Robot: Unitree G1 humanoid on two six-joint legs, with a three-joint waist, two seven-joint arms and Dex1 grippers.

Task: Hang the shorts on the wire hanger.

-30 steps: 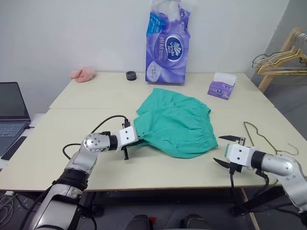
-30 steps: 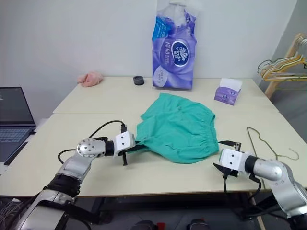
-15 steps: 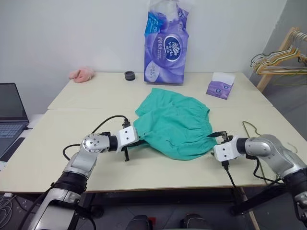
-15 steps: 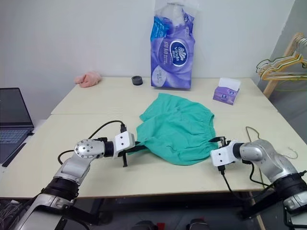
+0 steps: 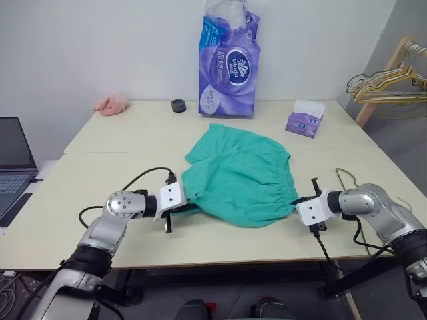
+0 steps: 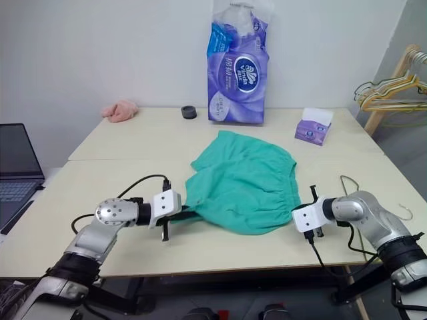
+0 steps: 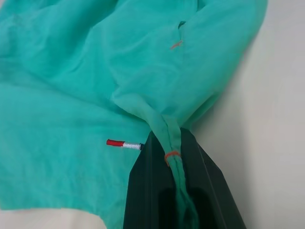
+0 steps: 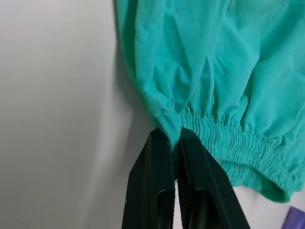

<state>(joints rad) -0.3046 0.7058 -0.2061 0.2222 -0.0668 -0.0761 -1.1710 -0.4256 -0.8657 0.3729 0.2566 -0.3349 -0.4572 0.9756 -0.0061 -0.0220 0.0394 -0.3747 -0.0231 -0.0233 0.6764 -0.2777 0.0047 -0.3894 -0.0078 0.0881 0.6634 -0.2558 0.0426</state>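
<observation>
The teal-green shorts (image 5: 239,175) lie spread on the table's middle, gathered waistband toward the right. My left gripper (image 5: 181,208) is shut on the shorts' left corner; in the left wrist view a bunched strip of fabric (image 7: 172,152) runs between its black fingers (image 7: 147,191). My right gripper (image 5: 298,200) is shut on the waistband's right end, and the right wrist view shows the elastic edge (image 8: 167,121) pinched between its fingers (image 8: 155,181). The wire hanger (image 5: 363,191) lies flat on the table partly under my right arm.
A purple tissue-roll pack (image 5: 229,60), a small black ring (image 5: 178,105), a pink cloth (image 5: 111,103) and a purple tissue box (image 5: 303,120) stand along the table's back. A laptop (image 5: 15,153) sits at the left. A rack with more hangers (image 5: 387,83) stands at the right.
My right gripper moved left to the waistband's end and shut on it. My left gripper, still holding the left corner, drew slightly back toward the table's front edge.
</observation>
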